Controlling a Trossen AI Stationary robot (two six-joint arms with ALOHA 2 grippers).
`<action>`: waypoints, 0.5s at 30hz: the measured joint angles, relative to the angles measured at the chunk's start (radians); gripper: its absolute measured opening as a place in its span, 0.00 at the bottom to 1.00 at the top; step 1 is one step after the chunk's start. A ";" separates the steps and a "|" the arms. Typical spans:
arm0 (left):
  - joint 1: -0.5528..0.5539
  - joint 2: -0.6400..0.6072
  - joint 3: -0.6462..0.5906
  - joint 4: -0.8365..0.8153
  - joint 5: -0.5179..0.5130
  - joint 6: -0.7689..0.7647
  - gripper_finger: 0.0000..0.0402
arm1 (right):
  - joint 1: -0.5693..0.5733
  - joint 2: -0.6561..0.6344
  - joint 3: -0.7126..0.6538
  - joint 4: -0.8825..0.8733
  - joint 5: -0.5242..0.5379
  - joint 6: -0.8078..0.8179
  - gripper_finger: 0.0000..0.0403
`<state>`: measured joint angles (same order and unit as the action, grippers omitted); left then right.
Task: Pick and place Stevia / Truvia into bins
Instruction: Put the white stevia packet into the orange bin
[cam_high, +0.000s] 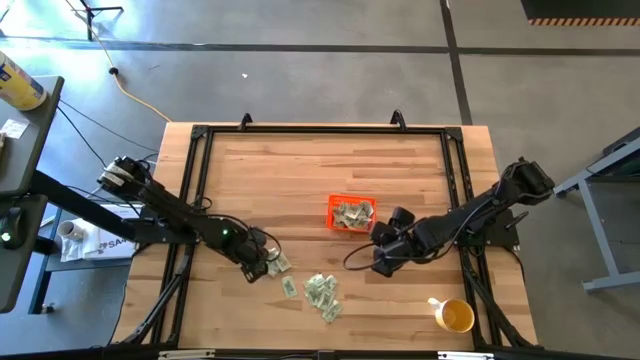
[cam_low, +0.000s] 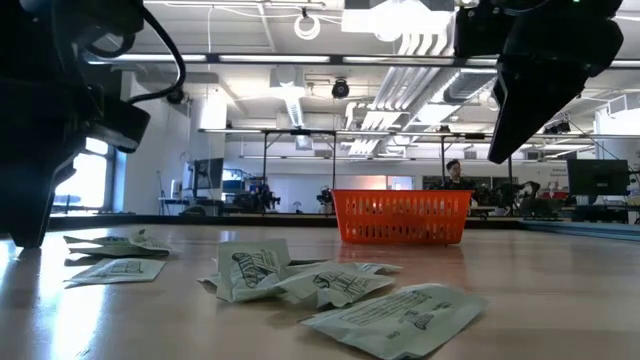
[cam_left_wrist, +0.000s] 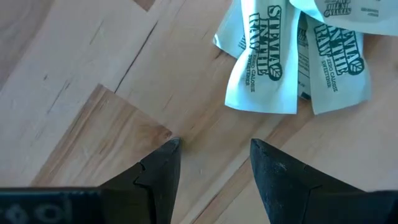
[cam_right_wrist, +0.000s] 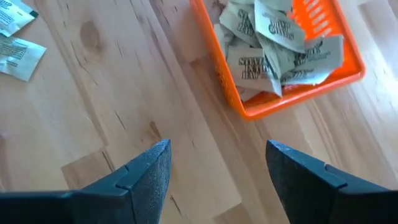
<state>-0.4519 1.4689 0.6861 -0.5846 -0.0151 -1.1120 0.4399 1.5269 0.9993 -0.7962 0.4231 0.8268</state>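
Several pale green and white Stevia packets (cam_high: 322, 293) lie flat and loose on the wooden table near its front edge, with two more (cam_left_wrist: 261, 68) just ahead of my left gripper. The orange bin (cam_high: 351, 213) stands mid-table with several packets (cam_right_wrist: 273, 43) inside. My left gripper (cam_left_wrist: 214, 149) is open and points down close over bare wood beside the packets (cam_high: 280, 263), with nothing between its fingers. My right gripper (cam_right_wrist: 217, 149) is open above bare table, on the near-right side of the bin (cam_right_wrist: 292, 93).
A yellow cup (cam_high: 455, 316) stands near the table's front right corner. A black frame (cam_high: 320, 130) runs along the table's edges. In the low view the loose packets (cam_low: 330, 285) lie in front of the bin (cam_low: 402, 217).
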 joint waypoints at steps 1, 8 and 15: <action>0.000 0.000 0.001 0.001 -0.002 0.000 0.56 | 0.001 0.000 0.000 -0.007 -0.002 0.010 0.63; 0.000 -0.088 0.047 0.028 -0.001 -0.001 0.56 | 0.006 0.000 0.000 -0.018 -0.005 0.067 0.63; 0.038 -0.136 0.063 -0.074 -0.098 0.004 0.56 | 0.006 0.000 0.000 -0.017 0.020 0.066 0.63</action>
<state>-0.4139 1.3326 0.7494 -0.6585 -0.1129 -1.1076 0.4461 1.5269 0.9997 -0.8135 0.4429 0.8925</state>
